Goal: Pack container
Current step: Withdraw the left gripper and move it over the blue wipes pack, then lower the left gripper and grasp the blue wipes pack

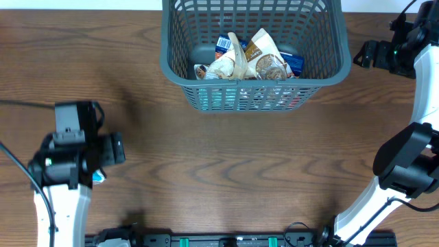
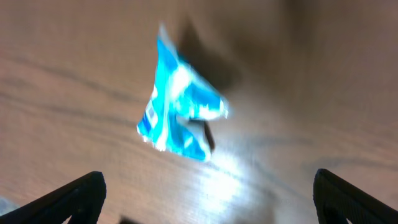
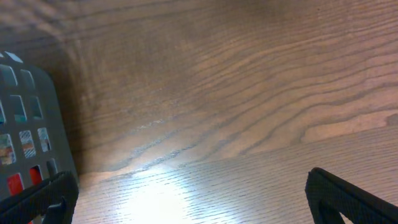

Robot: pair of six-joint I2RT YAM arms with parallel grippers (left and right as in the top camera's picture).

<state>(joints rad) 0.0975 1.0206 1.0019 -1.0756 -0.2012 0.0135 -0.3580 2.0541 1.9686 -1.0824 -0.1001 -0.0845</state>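
Note:
The grey-blue slotted container (image 1: 180, 65) stands at the table's far middle and holds several snack packets (image 1: 250, 58). A crumpled blue packet (image 2: 180, 115) lies on the wood ahead of my left gripper (image 2: 208, 199), which is open and empty above the table. In the overhead view a bit of this packet (image 1: 99, 177) peeks out beside my left gripper (image 1: 113, 149) at the lower left. My right gripper (image 3: 193, 199) is open and empty, with the container's wall (image 3: 25, 137) at its left. In the overhead view it (image 1: 365, 55) sits just right of the container.
The right arm's links (image 1: 405, 165) stand along the right edge. A black rail (image 1: 240, 240) runs along the front edge. Bare wood lies between the left arm and the container.

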